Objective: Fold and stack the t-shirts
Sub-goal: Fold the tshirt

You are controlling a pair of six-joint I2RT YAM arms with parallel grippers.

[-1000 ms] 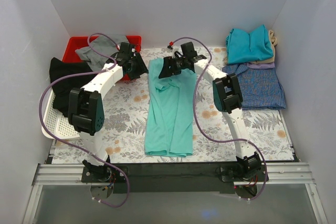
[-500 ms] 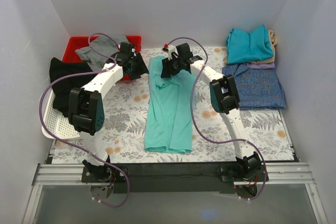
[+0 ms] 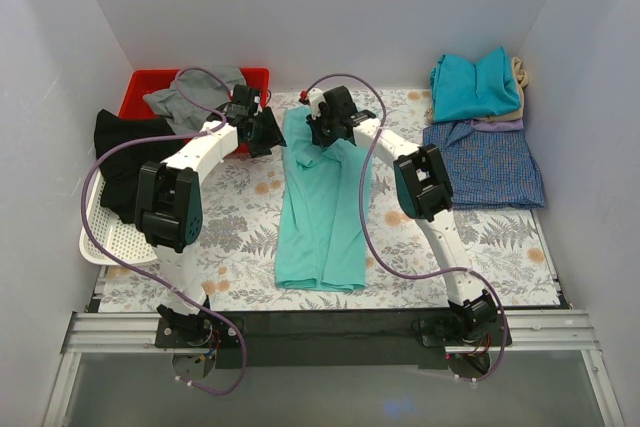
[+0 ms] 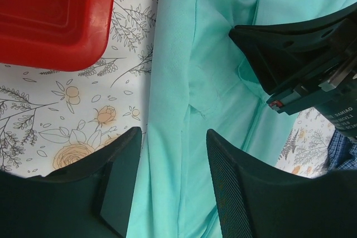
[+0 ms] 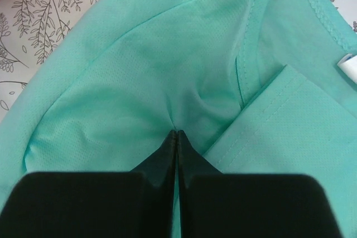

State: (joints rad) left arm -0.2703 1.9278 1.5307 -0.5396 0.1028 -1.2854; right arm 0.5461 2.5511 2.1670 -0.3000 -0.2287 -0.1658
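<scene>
The mint-green t-shirt (image 3: 320, 217) lies folded into a long strip down the middle of the floral table. My right gripper (image 3: 322, 133) is at its far end, near the collar. In the right wrist view that gripper (image 5: 177, 132) is shut on a puckered pinch of the mint cloth (image 5: 139, 71). My left gripper (image 3: 267, 133) is at the strip's far left edge. Its jaws (image 4: 174, 137) stand open, with the mint fabric (image 4: 184, 54) lying between and below the fingers. Folded t-shirts lie at the far right: a teal-blue one (image 3: 474, 83) and a blue check one (image 3: 490, 163).
A red bin (image 3: 148, 93) holding grey cloth (image 3: 185, 99) stands at the far left, close to my left gripper. Black cloth (image 3: 125, 152) lies over a white tray (image 3: 105, 239) on the left. Beige (image 3: 517, 71) and lavender (image 3: 500, 123) cloth peek out of the right-hand pile. White walls close in three sides.
My right gripper has gone from open to shut, pinching the mint cloth, and has shifted a little left. My left gripper has moved slightly toward the shirt's edge, still open.
</scene>
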